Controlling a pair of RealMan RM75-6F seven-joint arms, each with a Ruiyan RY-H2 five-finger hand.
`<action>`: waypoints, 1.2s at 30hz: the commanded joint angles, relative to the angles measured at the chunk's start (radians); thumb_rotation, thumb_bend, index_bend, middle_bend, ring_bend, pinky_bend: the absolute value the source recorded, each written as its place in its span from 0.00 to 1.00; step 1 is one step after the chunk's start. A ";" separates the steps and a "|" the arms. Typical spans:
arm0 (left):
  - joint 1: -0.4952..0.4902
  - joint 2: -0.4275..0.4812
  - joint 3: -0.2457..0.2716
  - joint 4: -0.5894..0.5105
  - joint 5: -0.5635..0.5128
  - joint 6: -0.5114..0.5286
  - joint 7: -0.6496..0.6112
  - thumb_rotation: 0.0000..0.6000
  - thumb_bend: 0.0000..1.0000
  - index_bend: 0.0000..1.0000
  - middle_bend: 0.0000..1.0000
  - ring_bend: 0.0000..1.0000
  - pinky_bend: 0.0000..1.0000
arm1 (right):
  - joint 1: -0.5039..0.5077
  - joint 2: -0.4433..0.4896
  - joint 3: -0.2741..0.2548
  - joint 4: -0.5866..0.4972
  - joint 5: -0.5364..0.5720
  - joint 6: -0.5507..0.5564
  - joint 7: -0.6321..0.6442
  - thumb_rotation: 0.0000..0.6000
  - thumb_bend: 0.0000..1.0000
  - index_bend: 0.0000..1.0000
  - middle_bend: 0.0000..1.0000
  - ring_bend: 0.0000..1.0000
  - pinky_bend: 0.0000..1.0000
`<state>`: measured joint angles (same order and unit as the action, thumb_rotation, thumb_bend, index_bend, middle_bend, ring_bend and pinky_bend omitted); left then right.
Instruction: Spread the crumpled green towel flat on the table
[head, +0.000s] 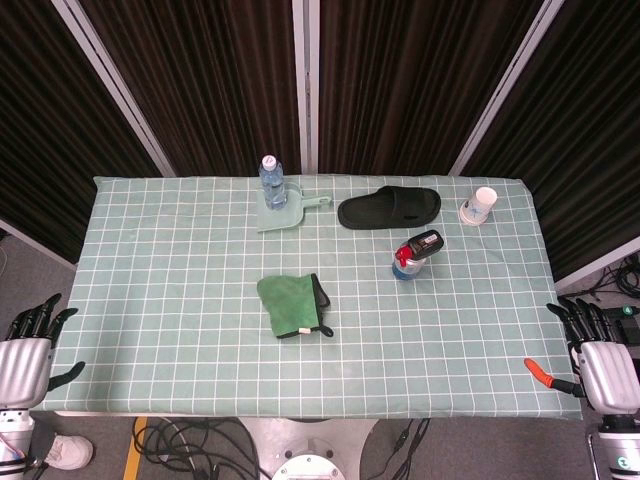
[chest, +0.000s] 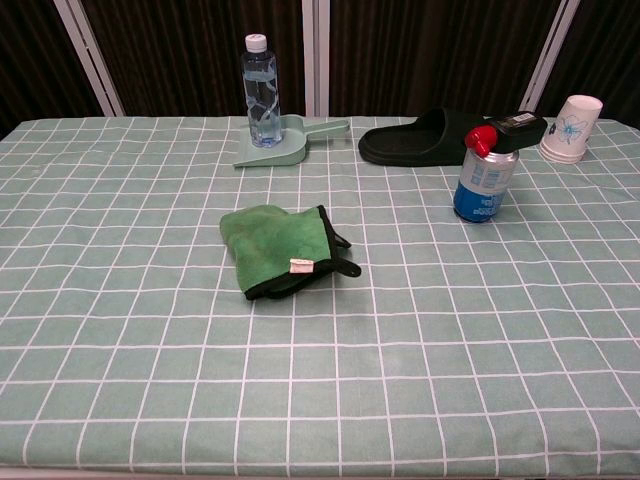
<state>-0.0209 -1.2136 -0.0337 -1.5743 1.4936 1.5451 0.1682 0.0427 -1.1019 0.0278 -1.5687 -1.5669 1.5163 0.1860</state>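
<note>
Green towel (head: 292, 305) sits bunched near table centre, folded over with a black edge on its right side, untouched.

Head view: both hands visible here only. Left hand (head: 28, 352) is off the table's near-left corner, well apart from the towel, fingers spread and pointing up, holding nothing. Right hand (head: 598, 355) is off the near-right corner, fingers likewise apart and empty. The orange-red thing over the cloth edge is the covered tip of the right hand's thumb. Behind the towel: water bottle (head: 271, 180) standing on a green dustpan (head: 285, 212). Behind and right of the towel: black slipper (head: 389, 208), paper cup (head: 479, 206), blue can (head: 410, 258) with a red-and-black item on top. Table (head: 150, 300) has a green cloth with white grid; dark curtains with pale vertical frames behind; cables on the floor in front.

Chest view: no hands or arms in frame. The towel (chest: 280, 250) shows a small white tag on its near edge, detail lost from above. The bottle (chest: 260, 90), dustpan (chest: 290, 145), slipper (chest: 425, 138), can (chest: 485, 180) and cup (chest: 572, 128) line the far side beyond the towel.
</note>
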 joint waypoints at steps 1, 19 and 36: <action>0.000 0.001 0.000 -0.002 -0.004 -0.003 0.003 1.00 0.13 0.28 0.18 0.17 0.17 | 0.001 -0.001 0.000 0.002 0.001 -0.002 0.002 0.75 0.12 0.15 0.08 0.00 0.00; 0.000 0.007 -0.003 -0.015 0.012 0.015 0.007 1.00 0.13 0.28 0.18 0.17 0.17 | 0.090 0.036 0.002 -0.054 -0.097 -0.071 0.002 0.86 0.12 0.25 0.08 0.00 0.00; 0.001 0.018 -0.010 -0.025 0.016 0.029 0.002 1.00 0.13 0.28 0.18 0.17 0.17 | 0.461 -0.300 0.078 0.050 -0.124 -0.470 -0.108 0.99 0.00 0.36 0.11 0.00 0.00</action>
<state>-0.0204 -1.1957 -0.0436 -1.5992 1.5101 1.5746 0.1708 0.4509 -1.3362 0.0839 -1.5662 -1.7051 1.0941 0.0951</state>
